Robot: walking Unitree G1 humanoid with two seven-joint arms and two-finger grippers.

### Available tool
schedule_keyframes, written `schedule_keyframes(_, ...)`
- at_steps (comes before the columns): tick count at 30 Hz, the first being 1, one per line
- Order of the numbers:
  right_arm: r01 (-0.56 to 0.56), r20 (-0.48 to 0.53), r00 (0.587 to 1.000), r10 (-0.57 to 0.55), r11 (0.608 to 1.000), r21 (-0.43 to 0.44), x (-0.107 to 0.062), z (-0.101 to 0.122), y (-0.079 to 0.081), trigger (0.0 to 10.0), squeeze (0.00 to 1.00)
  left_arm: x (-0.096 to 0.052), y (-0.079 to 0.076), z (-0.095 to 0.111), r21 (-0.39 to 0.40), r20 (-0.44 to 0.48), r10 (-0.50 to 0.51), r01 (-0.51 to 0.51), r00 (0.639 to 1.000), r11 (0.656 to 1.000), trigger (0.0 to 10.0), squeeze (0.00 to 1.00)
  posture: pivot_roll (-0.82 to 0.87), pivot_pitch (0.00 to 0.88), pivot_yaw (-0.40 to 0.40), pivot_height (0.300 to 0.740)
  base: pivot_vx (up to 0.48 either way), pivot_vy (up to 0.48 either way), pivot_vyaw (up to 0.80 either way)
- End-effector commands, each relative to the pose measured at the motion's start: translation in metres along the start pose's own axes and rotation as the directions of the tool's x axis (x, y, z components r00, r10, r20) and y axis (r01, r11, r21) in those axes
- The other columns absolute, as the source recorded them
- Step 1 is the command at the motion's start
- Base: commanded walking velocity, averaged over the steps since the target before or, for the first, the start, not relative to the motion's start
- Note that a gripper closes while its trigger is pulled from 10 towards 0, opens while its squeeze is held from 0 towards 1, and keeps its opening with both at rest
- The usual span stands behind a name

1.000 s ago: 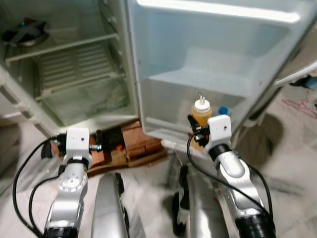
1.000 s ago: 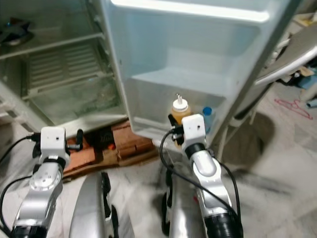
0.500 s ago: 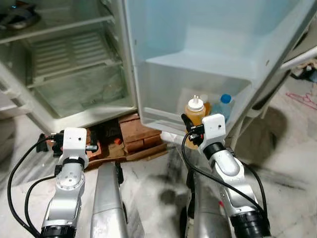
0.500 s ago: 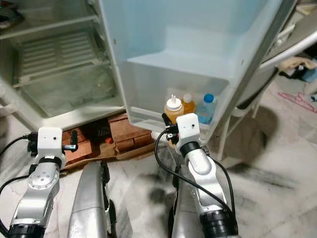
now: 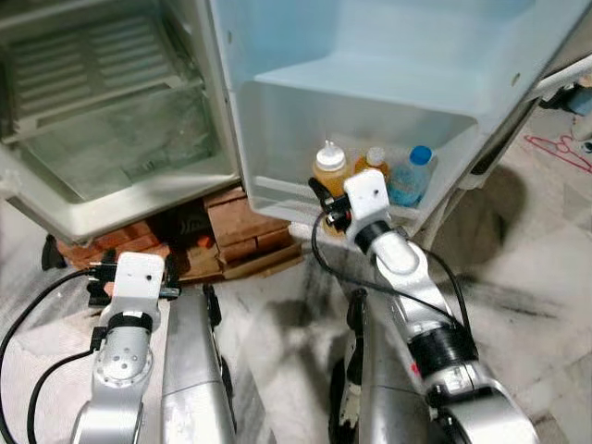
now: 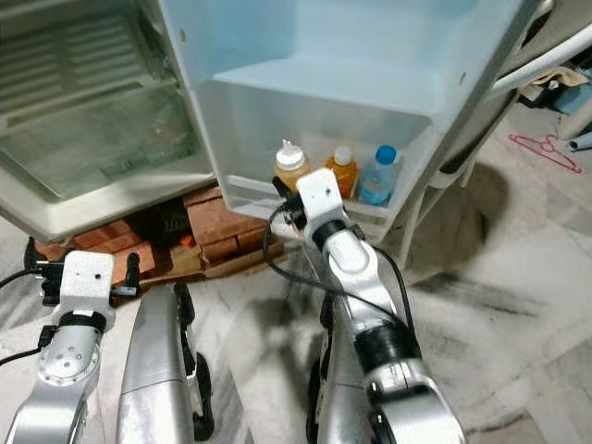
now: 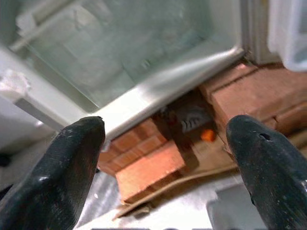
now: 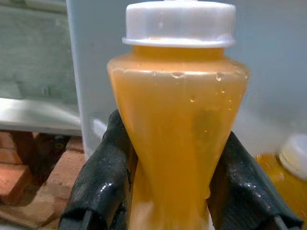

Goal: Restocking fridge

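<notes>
An orange squeeze bottle (image 5: 329,168) with a white cap is upright at the left part of the fridge door's lower bin (image 5: 268,190). My right gripper (image 5: 326,194) is shut on its narrow waist, and both black fingers (image 8: 102,178) press its sides. I cannot tell whether the bottle rests on the bin's floor. To its right in the bin stand a smaller orange bottle (image 5: 375,164) and a blue-capped water bottle (image 5: 411,176). My left gripper (image 7: 165,158) is held low and open, holding nothing, facing the bricks under the fridge.
The open fridge body (image 5: 102,139) with glass and wire shelves is at the left. Red bricks (image 5: 238,222) and cardboard prop it up. The open door leans over the marble floor. A chair leg (image 5: 455,215) and a red hanger (image 5: 555,150) are at the right.
The camera has come closer and tilted down. My right arm has stretched forward, carrying the orange bottle from in front of the door bin up to its left part. The left gripper stays open.
</notes>
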State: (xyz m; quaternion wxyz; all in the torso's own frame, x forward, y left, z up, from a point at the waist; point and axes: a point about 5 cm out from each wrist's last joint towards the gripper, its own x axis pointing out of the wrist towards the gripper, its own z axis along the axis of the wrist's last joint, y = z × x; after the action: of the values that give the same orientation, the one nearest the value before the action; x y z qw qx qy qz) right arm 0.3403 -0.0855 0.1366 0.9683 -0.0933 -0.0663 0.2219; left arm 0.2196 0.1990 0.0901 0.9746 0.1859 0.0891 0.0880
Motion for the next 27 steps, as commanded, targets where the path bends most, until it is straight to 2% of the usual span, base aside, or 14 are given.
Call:
schedule_keyframes(1, -0.022, 0.019, 1.000, 0.022, 1.000, -0.019, 0.006, 0.002, 0.006, 10.0, 0.00, -0.011, 0.003, 0.000, 0.006, -0.011, -0.007, 0.007, 1.000, 1.000, 10.0, 0.00, 0.15, 0.315, -0.041, 0.487, 0.000, 0.000, 0.00)
schedule_keyframes(5, -0.036, 0.047, 0.998, 0.038, 0.998, -0.044, 0.021, 0.008, 0.010, 10.0, 0.00, -0.026, 0.004, -0.001, 0.006, -0.031, 0.001, -0.001, 1.000, 1.000, 10.0, 0.00, 0.17, 0.342, -0.066, 0.487, 0.000, 0.000, 0.00)
schedule_keyframes(6, -0.035, 0.061, 0.997, 0.041, 0.995, -0.097, 0.030, 0.014, 0.011, 10.0, 0.00, -0.031, 0.004, 0.001, 0.007, -0.030, -0.001, 0.001, 1.000, 1.000, 10.0, 0.00, 0.18, 0.353, -0.075, 0.487, 0.000, 0.000, 0.00)
schedule_keyframes(8, -0.028, 0.086, 0.995, 0.042, 0.988, -0.149, 0.037, 0.022, 0.012, 10.0, 0.00, -0.036, 0.005, 0.004, 0.006, -0.027, -0.003, 0.003, 1.000, 1.000, 10.0, 0.00, 0.19, 0.363, -0.085, 0.487, 0.000, 0.000, 0.00)
schedule_keyframes(13, 0.044, 0.192, 0.981, 0.006, 0.965, -0.259, 0.058, 0.055, 0.008, 10.0, 0.00, -0.040, 0.004, 0.016, 0.014, 0.003, -0.012, 0.012, 1.000, 1.000, 10.0, 0.00, 0.20, 0.380, -0.105, 0.487, 0.000, 0.000, 0.00)
schedule_keyframes(14, 0.044, 0.192, 0.981, 0.006, 0.965, -0.259, 0.058, 0.055, 0.008, 10.0, 0.00, -0.040, 0.004, 0.016, 0.014, 0.003, -0.012, 0.012, 1.000, 1.000, 10.0, 0.00, 0.20, 0.380, -0.105, 0.487, 0.000, 0.000, 0.00)
schedule_keyframes(15, 0.072, 0.233, 0.973, -0.004, 0.956, -0.285, 0.063, 0.066, 0.006, 10.0, 0.00, -0.041, 0.004, 0.017, 0.008, 0.001, -0.012, 0.012, 1.000, 1.000, 10.0, 0.00, 0.20, 0.388, -0.107, 0.487, 0.000, 0.000, 0.00)
schedule_keyframes(17, 0.099, 0.264, 0.964, -0.016, 0.947, -0.306, 0.067, 0.076, 0.004, 10.0, 0.00, -0.042, 0.004, 0.017, 0.010, -0.003, -0.016, 0.016, 1.000, 1.000, 10.0, 0.00, 0.20, 0.392, -0.106, 0.487, 0.000, 0.000, 0.00)
schedule_keyframes(21, 0.157, 0.265, 0.962, -0.068, 0.930, -0.332, 0.068, 0.077, -0.002, 10.0, 0.00, -0.045, 0.003, 0.017, 0.015, -0.009, -0.023, 0.023, 1.000, 1.000, 10.0, 0.00, 0.20, 0.401, -0.105, 0.487, 0.000, 0.000, 0.00)
schedule_keyframes(23, 0.171, 0.235, 0.968, -0.084, 0.909, -0.379, 0.065, 0.067, -0.007, 10.0, 0.00, -0.047, 0.002, 0.018, 0.020, -0.008, -0.028, 0.028, 1.000, 0.999, 10.0, 0.00, 0.22, 0.409, -0.107, 0.487, 0.000, 0.000, 0.00)
schedule_keyframes(27, 0.167, 0.168, 0.980, -0.107, 0.902, -0.398, 0.061, 0.050, -0.010, 10.0, 0.00, -0.050, 0.004, 0.020, 0.021, -0.012, -0.029, 0.030, 0.999, 0.999, 10.0, 0.00, 0.23, 0.420, -0.102, 0.487, 0.000, 0.000, 0.00)
